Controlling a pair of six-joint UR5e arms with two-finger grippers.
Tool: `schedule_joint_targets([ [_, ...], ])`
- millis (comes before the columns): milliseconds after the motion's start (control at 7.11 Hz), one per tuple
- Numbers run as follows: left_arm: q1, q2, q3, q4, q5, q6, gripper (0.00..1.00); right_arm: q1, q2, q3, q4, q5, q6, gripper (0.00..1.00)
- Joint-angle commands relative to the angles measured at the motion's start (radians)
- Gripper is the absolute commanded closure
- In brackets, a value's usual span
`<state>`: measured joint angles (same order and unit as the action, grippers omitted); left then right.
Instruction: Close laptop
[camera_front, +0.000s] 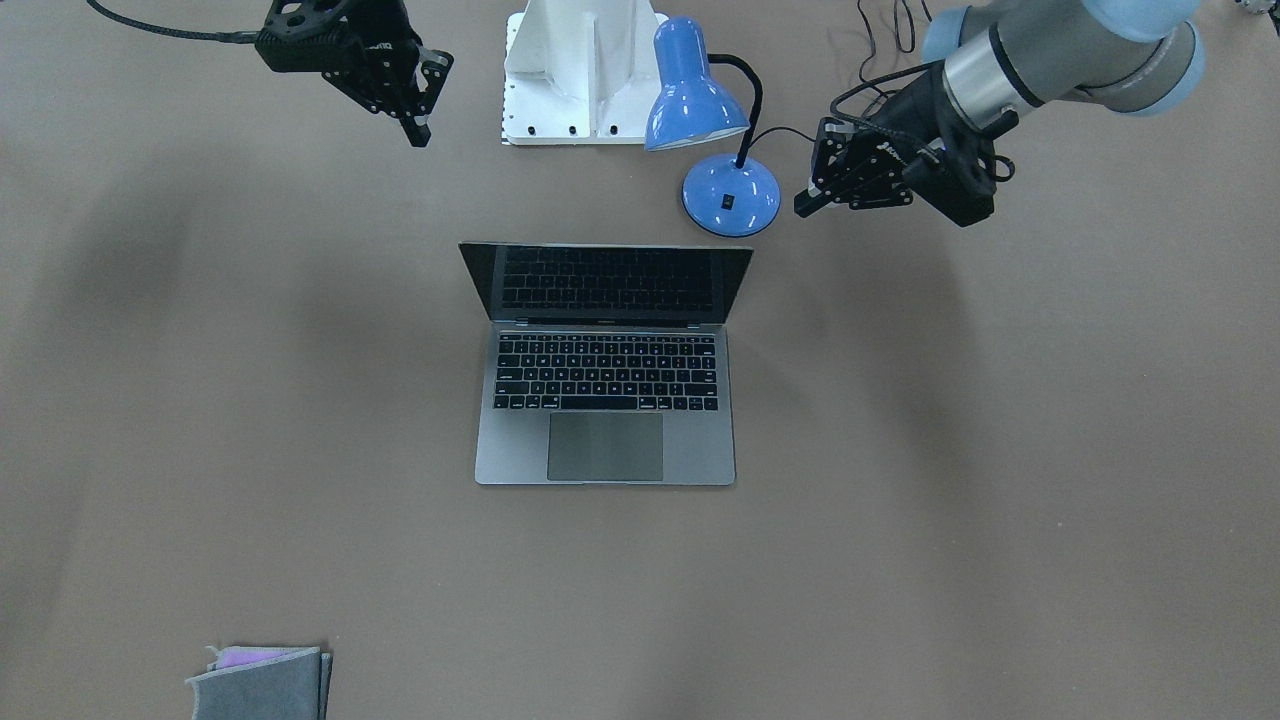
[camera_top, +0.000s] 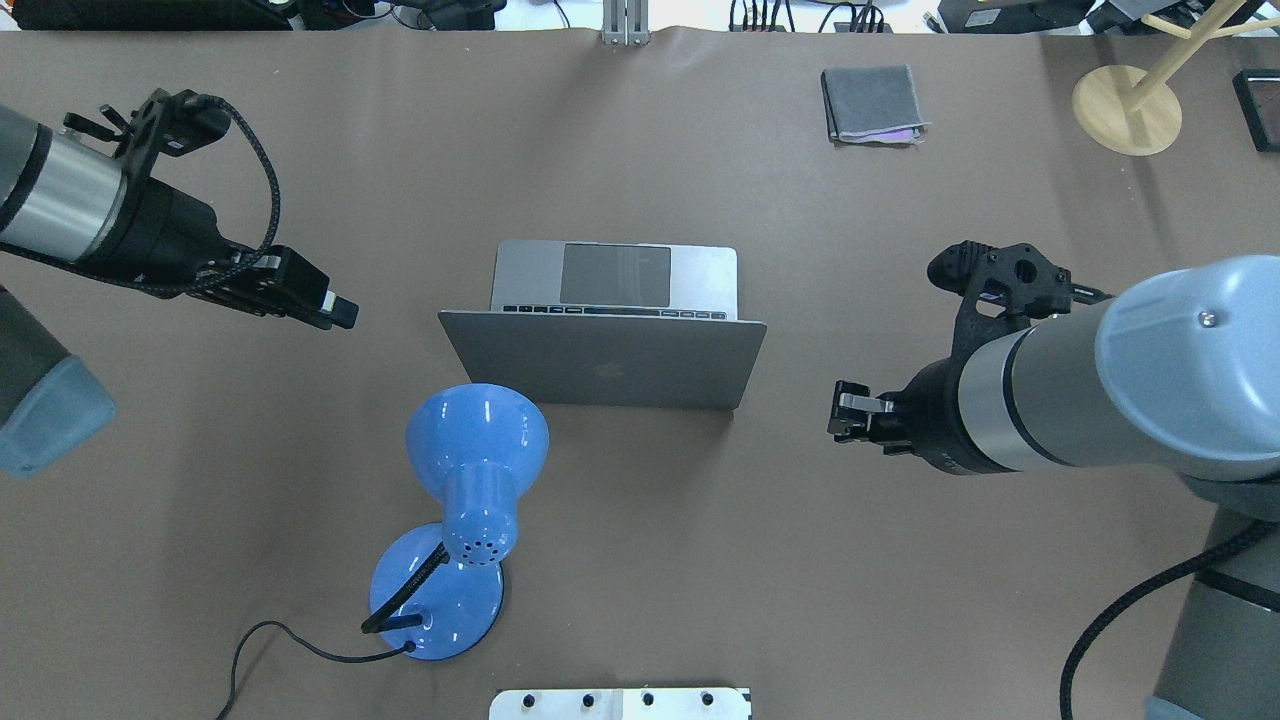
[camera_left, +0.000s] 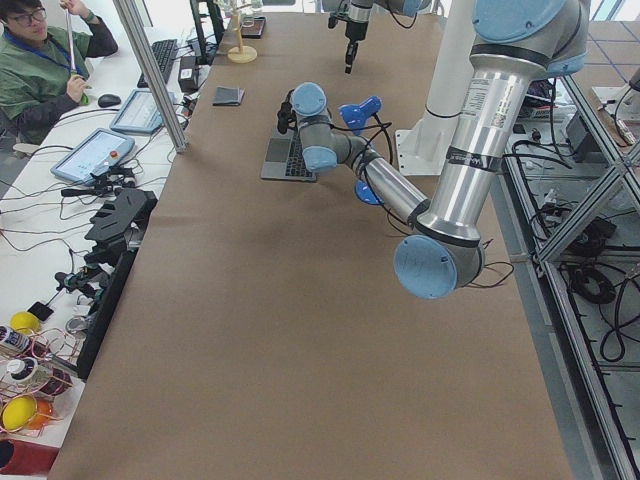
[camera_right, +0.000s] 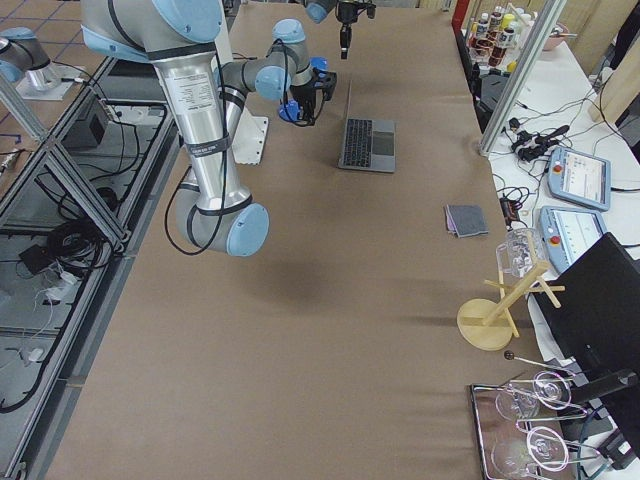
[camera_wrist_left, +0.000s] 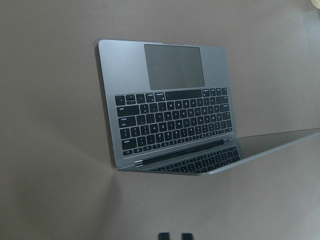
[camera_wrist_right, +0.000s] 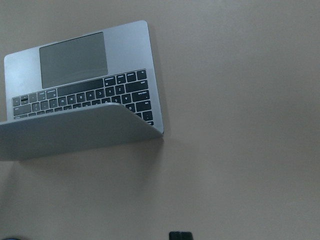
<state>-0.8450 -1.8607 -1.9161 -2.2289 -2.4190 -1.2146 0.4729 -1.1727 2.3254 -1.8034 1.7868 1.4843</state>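
The space-grey laptop (camera_front: 605, 440) stands open in the middle of the table, its screen tilted up and its apple-logo lid (camera_top: 600, 360) facing the robot. Keys and trackpad show in the left wrist view (camera_wrist_left: 165, 115) and the lid's back shows in the right wrist view (camera_wrist_right: 75, 135). My left gripper (camera_top: 345, 312) hovers shut and empty off the laptop's right side in the front view (camera_front: 803, 205). My right gripper (camera_top: 838, 412) hovers shut and empty off the lid's left edge in the front view (camera_front: 420, 135). Neither touches the laptop.
A blue desk lamp (camera_top: 480, 450) with a black cord stands just behind the lid on the robot's left, near the left gripper (camera_front: 715, 190). A grey felt pouch (camera_top: 872, 103) lies at the far side. A wooden stand (camera_top: 1125, 110) is at the far right corner.
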Motion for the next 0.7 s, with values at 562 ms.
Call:
schedule_joint_targets([
  [562, 0.104, -0.08, 0.054, 0.002, 0.075, -0.108, 1.0, -0.005, 0.126, -0.141, 0.033, -0.033, 0.027, 1.0],
])
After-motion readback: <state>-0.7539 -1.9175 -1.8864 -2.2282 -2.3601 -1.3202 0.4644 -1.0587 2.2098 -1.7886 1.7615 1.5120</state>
